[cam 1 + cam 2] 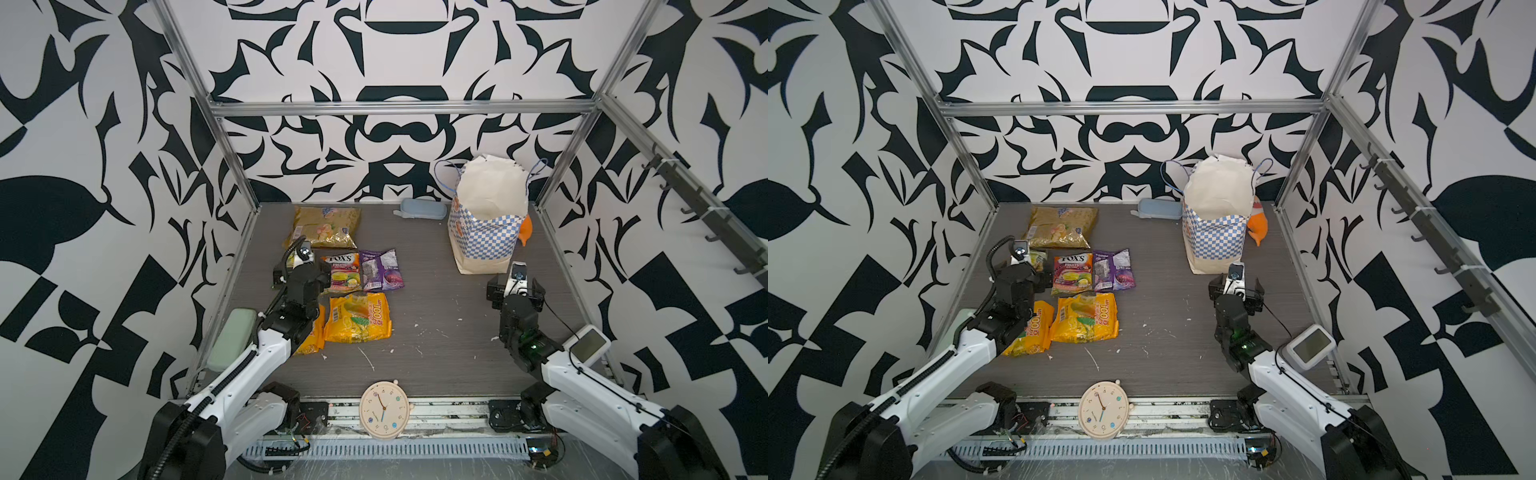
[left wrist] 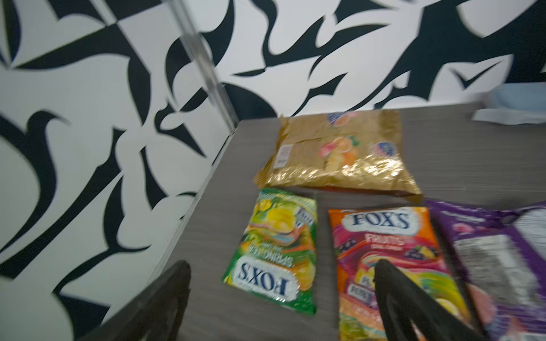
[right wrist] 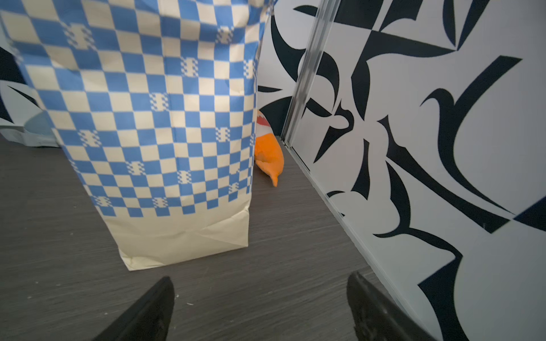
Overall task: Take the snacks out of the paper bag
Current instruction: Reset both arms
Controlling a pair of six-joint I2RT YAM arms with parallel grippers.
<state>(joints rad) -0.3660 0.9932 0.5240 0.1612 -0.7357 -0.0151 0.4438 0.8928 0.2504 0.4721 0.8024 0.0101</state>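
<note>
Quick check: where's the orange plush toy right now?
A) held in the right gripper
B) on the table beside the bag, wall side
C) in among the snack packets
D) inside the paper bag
B: the orange plush toy lies on the table beside the paper bag, partly hidden behind the bag's corner, on the side toward the wall.

white moulded shells on the long links of left arm [image 1: 253, 361] and right arm [image 1: 582, 386], matte black at bases, elbows and wrists. ribbed black cable hose [image 1: 179, 426] clipped along the left, looping free near its wrist. small white camera block [image 1: 516, 274] atop the right wrist. green indicator light [image 1: 534, 345] glowing on the right forearm joint. black, tapering fingers [image 3: 147, 310], faintly textured.
</note>
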